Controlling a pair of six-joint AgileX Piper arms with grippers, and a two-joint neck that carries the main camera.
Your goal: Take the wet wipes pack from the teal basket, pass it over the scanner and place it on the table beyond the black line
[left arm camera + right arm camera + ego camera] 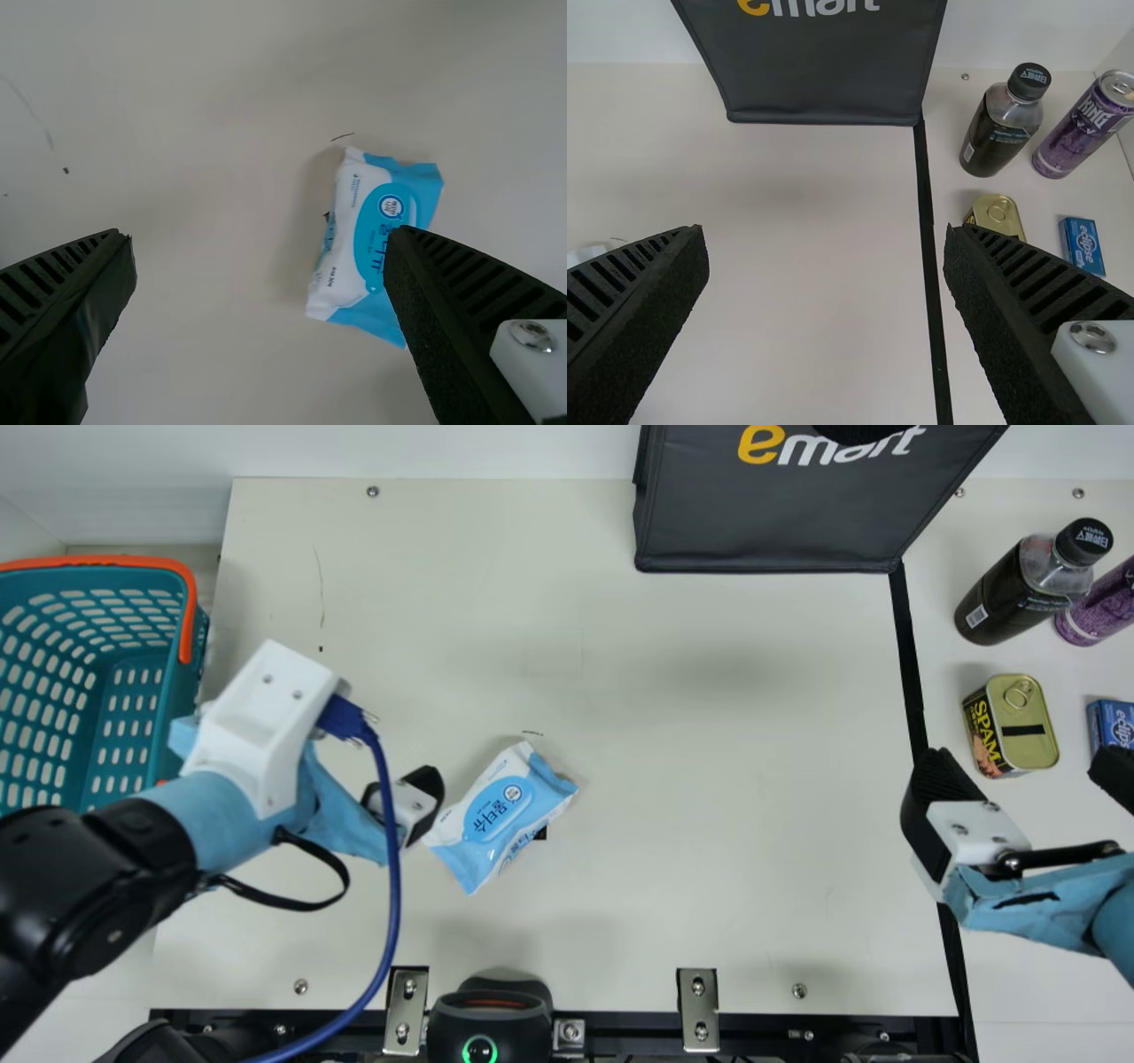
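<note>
The wet wipes pack [500, 815] lies flat on the table, left of centre, outside the teal basket [182, 691]. My left gripper [418, 802] hangs just beside the pack's left end. In the left wrist view, the left gripper [261, 237] is open, and one finger partly covers the pack [345, 257]. My right gripper [1019, 769] stands open near the black line [908, 655]. The right wrist view has the right gripper [826, 235] with nothing between its fingers, and the line [926, 221] running behind. The scanner [489, 1014] sits at the front edge.
A dark shopping bag [771, 514] stands at the back. Beyond the line are a dark bottle [1010, 593], a purple can [1099, 607], a yellow tin [1026, 726] and a small blue box [1112, 722]. Metal brackets [698, 1005] line the front edge.
</note>
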